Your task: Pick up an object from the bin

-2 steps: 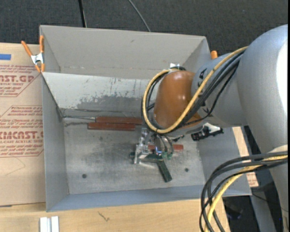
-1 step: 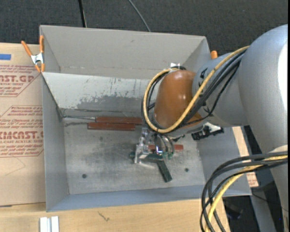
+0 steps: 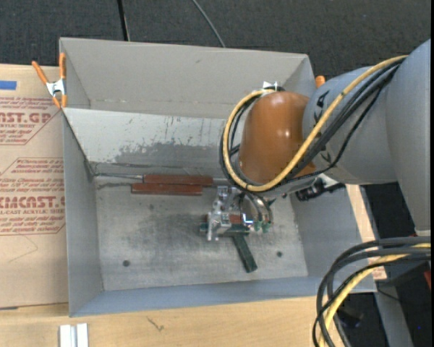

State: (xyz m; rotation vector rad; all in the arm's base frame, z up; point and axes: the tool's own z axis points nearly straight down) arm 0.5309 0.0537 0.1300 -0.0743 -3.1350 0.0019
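The hand [image 3: 228, 221] is sitting low over the floor of the bin [image 3: 78, 223], right of centre, directly above the upper end of a dark green stick-like thing [image 3: 245, 254] that is lying slantwise toward the near-right corner. Wrist hardware is crowding that spot, so I cannot tell whether the hand is open or closed, and the stick's top end is possibly touching it. A reddish-brown flat bar [image 3: 171, 186] is lying along the foot of the far wall, just left of the hand and apart from the stick, while bare grey floor is stretching from the hand to the left wall and the near edge.
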